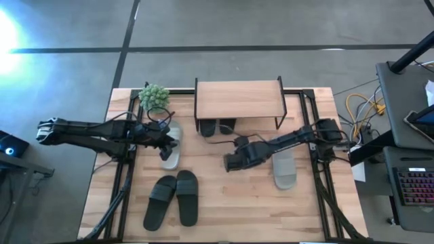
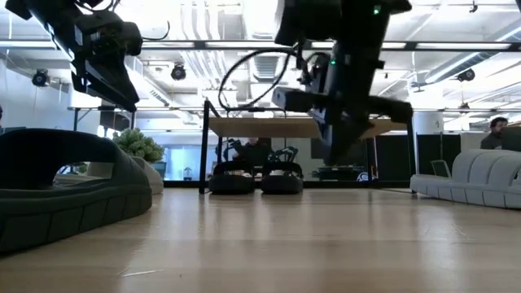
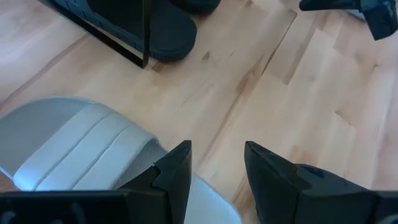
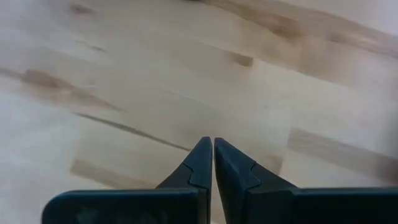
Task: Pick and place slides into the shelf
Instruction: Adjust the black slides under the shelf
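The shelf [image 1: 237, 99] stands at the table's far middle, and two black slides [image 1: 218, 127] lie under it on the tabletop, also seen in the low view [image 2: 256, 180]. A light grey slide [image 1: 170, 146] lies left of the shelf; my left gripper [image 1: 173, 141] hovers open above it, with its strap [image 3: 81, 149] beside the fingers [image 3: 177, 168]. My right gripper [image 1: 229, 163] is shut over bare table [image 4: 212, 155], left of a second grey slide [image 1: 285, 169]. Two more black slides [image 1: 173, 197] lie side by side near the front edge.
A small green plant [image 1: 154, 97] stands at the shelf's left, close behind the left grey slide. Black frame rails [image 1: 125, 169] run along both table sides. Bare wood lies between the two arms and in front of the shelf. A desk with gear stands beyond the right edge.
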You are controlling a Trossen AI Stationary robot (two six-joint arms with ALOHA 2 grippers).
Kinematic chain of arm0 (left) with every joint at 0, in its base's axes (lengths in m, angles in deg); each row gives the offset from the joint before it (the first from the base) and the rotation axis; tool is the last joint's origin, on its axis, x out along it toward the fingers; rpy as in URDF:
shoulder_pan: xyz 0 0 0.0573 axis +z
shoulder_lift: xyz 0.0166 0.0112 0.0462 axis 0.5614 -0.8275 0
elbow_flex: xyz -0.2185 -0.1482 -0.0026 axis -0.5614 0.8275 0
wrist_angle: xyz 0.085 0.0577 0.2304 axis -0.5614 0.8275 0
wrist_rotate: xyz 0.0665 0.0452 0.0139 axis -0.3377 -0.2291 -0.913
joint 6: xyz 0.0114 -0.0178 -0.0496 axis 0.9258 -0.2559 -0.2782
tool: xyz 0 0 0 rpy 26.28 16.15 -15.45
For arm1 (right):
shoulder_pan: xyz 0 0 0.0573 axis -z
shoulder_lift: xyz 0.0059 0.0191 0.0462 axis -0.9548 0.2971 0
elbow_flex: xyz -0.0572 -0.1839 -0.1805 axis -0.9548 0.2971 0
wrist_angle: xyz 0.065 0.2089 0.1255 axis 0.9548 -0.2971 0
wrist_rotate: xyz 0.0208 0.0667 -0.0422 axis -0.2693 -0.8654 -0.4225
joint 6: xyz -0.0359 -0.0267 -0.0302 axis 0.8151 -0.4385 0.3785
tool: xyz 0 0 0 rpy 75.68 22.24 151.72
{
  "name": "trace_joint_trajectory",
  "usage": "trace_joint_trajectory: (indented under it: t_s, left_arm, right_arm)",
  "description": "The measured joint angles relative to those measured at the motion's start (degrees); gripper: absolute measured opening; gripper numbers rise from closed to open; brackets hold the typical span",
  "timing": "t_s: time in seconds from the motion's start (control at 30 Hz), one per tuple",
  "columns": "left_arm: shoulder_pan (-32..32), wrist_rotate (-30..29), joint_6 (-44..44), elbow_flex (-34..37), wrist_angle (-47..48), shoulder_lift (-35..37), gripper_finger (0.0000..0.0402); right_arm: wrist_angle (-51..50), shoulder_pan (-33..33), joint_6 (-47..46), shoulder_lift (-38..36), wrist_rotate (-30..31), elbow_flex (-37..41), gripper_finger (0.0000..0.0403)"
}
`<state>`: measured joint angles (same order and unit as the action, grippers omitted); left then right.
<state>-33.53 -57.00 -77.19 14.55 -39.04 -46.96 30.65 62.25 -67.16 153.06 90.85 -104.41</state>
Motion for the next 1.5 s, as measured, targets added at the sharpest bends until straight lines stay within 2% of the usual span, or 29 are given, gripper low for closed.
trace_joint_trajectory:
  t_s: [0.17,0.23,0.43,0.67,0.77,0.87,1.13,1.37,1.5]
  left_arm:
    - [-0.02,0.11,0.64,0.00,-2.11,-1.71,0.0134]
    - [0.00,0.51,0.62,-0.10,-2.63,-2.51,0.0134]
    - [-0.02,1.18,0.23,-0.26,-2.59,-4.33,0.0134]
    - [-0.01,-0.32,0.18,-0.39,-2.62,-5.32,0.0134]
    - [0.00,-2.53,0.19,-0.26,-2.46,-5.36,0.0134]
    - [0.00,-4.17,0.20,-0.26,-2.40,-5.47,0.0134]
    - [0.00,-6.66,0.60,-0.13,-2.30,-5.79,0.0134]
    - [0.00,-6.66,0.63,-0.04,-2.22,-5.97,0.0134]
    - [0.00,-6.66,0.64,-0.04,-2.24,-5.71,0.0134]
  right_arm:
    - [8.19,1.97,18.13,-0.53,1.10,0.02,0.0027]
    - [10.16,3.56,20.76,-0.54,2.34,-0.19,0.0034]
    - [15.01,9.43,10.38,-0.32,6.64,0.59,0.0010]
    - [19.49,9.96,1.23,2.10,7.51,1.10,0.0008]
    - [19.69,10.15,-1.22,3.53,11.06,1.02,0.0008]
    - [19.84,10.08,-1.80,4.66,14.00,0.62,0.0008]
    - [22.19,11.93,2.04,7.09,15.65,0.22,0.0008]
    - [29.72,13.07,7.24,10.76,8.64,0.11,0.0009]
    - [29.28,12.76,7.54,11.25,8.68,-0.32,0.0009]
